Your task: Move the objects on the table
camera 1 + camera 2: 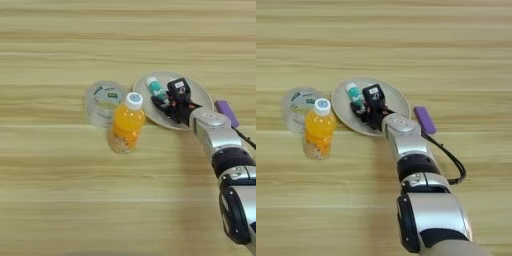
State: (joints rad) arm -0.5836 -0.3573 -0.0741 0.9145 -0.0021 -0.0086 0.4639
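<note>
Wood-grain table [60, 200] fills both views, pale with brown streaks running across. Nearest us, our right arm [428, 210] enters from the bottom right, its silver forearm reaching up and to the left toward the middle of the surface.

Beyond the wrist, our right gripper [162, 103] sits over the beige plate [200, 92], its black fingers lying alongside the small white tube [156, 88] with the teal-green label. The tube rests on the plate's left half, tilted on its side. We cannot tell whether the fingers are clamped on it or merely beside it, since the black parts merge together. We judge the arm is placed there either to take the tube from the plate or to set it down.

Left of the plate, standing upright on the bare wood, is the orange-drink bottle [127, 123] with its white cap, apart from the gripper. Just behind it to the left lies a clear tape roll [102, 102], touching or nearly touching the bottle. Right of the plate, a small purple block [424, 119] lies flat, and a black cable [453, 160] trails from the forearm.
</note>
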